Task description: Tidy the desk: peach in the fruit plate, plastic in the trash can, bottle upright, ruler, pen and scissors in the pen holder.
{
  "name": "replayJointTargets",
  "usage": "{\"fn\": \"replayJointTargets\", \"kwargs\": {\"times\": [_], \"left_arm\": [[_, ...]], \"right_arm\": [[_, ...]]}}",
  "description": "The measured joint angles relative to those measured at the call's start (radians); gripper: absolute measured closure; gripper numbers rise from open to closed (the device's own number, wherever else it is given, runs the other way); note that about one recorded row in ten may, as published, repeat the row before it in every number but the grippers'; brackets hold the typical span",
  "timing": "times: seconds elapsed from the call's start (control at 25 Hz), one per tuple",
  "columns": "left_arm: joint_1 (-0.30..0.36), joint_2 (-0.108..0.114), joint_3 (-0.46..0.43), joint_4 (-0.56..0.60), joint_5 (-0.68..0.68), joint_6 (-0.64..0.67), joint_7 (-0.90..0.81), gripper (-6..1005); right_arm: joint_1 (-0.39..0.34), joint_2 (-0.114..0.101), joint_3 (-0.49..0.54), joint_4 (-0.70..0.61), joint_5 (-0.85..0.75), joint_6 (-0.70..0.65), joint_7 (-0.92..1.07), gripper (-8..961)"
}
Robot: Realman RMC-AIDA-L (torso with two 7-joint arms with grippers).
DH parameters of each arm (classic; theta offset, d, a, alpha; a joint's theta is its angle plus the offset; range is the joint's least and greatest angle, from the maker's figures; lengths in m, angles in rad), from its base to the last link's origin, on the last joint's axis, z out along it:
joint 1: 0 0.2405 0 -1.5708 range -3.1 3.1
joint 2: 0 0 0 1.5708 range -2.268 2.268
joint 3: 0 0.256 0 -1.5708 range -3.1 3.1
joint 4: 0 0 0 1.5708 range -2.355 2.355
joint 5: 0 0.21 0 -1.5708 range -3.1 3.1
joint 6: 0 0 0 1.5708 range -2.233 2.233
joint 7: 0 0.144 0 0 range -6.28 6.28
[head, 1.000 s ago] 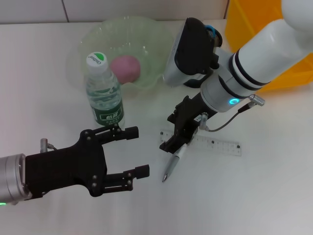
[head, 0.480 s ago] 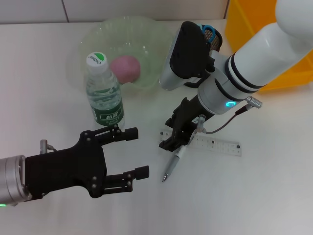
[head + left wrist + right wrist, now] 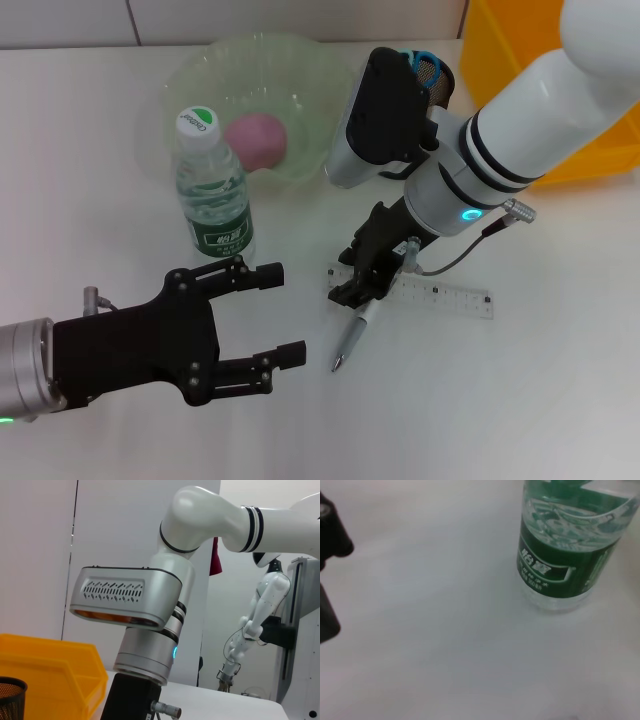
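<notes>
Since a second ago my right gripper has closed, while the pen tip has hardly moved. My right gripper (image 3: 362, 282) sits in the middle of the head view, closed on the ruler, across its width. The pen slants down and to the left, lying on the white desk (image 3: 520, 400). The ruler (image 3: 440, 293) lies flat, reaching right from my gripper, and its left end shows between my fingers.

My left gripper (image 3: 270, 315) is at the lower left of the head view. Its two black fingers (image 3: 250, 274) are spread wide and hold nothing. It hangs just below the bottle (image 3: 213, 190), not touching it.

The bottle stands upright, with its white and green cap on top. Behind it, in the upper middle, is the clear fruit plate (image 3: 190, 75), and the pink peach (image 3: 257, 138) lies inside it. A black mesh pen holder (image 3: 435, 68) peeks out behind my right arm, with something blue in it. A yellow bin (image 3: 500, 50) fills the upper right corner.

My right wrist view shows the bottle's green label (image 3: 560, 562) up close, and the bottle's foot on the desk. Part of my left gripper shows as a dark shape at its left edge. My left wrist view shows my right arm (image 3: 150, 610) from the side, the yellow bin at lower left, and the pen holder rim in the corner
</notes>
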Motion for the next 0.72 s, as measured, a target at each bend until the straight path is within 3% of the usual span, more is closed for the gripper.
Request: {"fn": "replayJointTargets", "kwargs": {"times": [0.44,0.72], "left_arm": [[-0.003,0.0,0.0,0.0,0.0,-0.001,0.002,201],[0.0,0.0,-0.001,0.0,0.0,-0.002,0.003,201]], "right_arm": [[0.003,0.0,-0.009,0.001,-0.001,0.006,0.0,491],[-0.004,0.0,-0.001,-0.028,-0.002,-0.002,0.005,576]]}}
